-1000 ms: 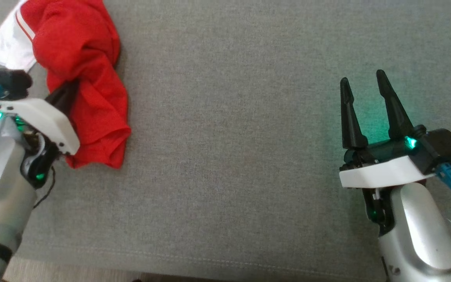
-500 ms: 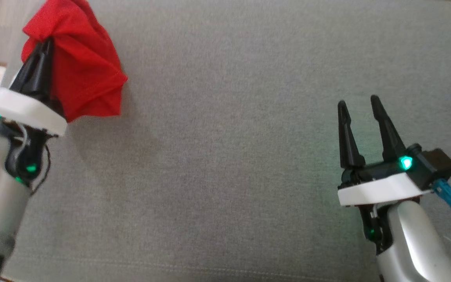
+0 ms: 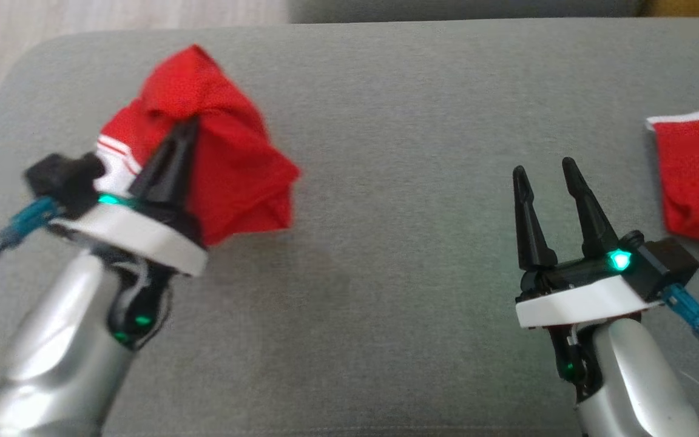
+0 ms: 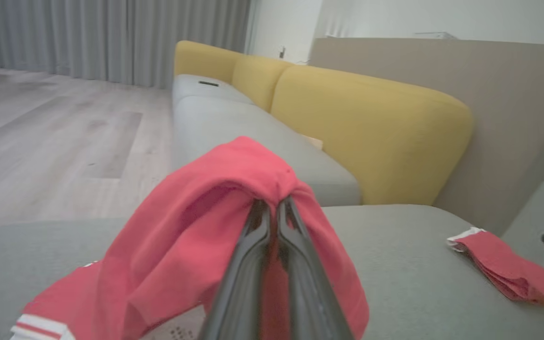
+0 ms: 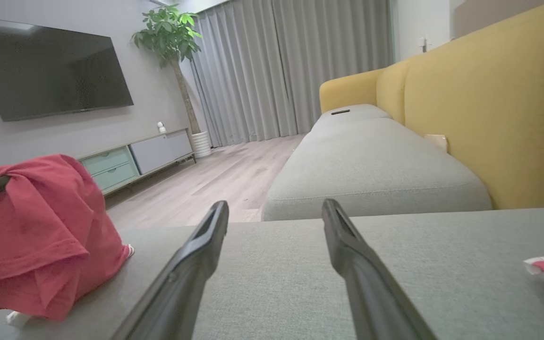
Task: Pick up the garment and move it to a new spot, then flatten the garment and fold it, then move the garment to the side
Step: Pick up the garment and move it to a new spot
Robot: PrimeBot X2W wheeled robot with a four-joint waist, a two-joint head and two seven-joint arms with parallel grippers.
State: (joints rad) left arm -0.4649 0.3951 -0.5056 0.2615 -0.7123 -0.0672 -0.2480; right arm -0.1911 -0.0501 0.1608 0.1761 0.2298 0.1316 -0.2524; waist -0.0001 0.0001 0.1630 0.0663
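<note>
Lifting step: the crumpled red fabric garment [image 3: 234,164] had been raised off the flat grey fabric cushion [image 3: 386,273] within the last second; one second before, it was lying bunched there around the left fingers.
Camera: the head view had been swung meanwhile, so part of the apparent shift was not the cloth's own.
Left gripper [image 3: 190,123]: the long dark fingers were pressed together, clamped on a fold of the garment at their tips.
Right gripper [image 3: 543,165]: the fingers were held apart with nothing between them, well clear of the cloth.
Meaning for the task: the pick-up was judged done and the carry to a new spot under way; flattening and folding were not yet begun.
Garment position: it was draped over the left fingertips and hung down on both sides; whether its lowest edge touched the cushion could not be told.
Garment look: it was gathered into a peaked, tent-like lump with deep folds, and a white band with red stripes [image 3: 113,149] was shown near the left fingers' base.
Other cloth: a folded red piece with a white edge [image 3: 698,176] was seen lying beyond the right gripper's outer side.
</note>
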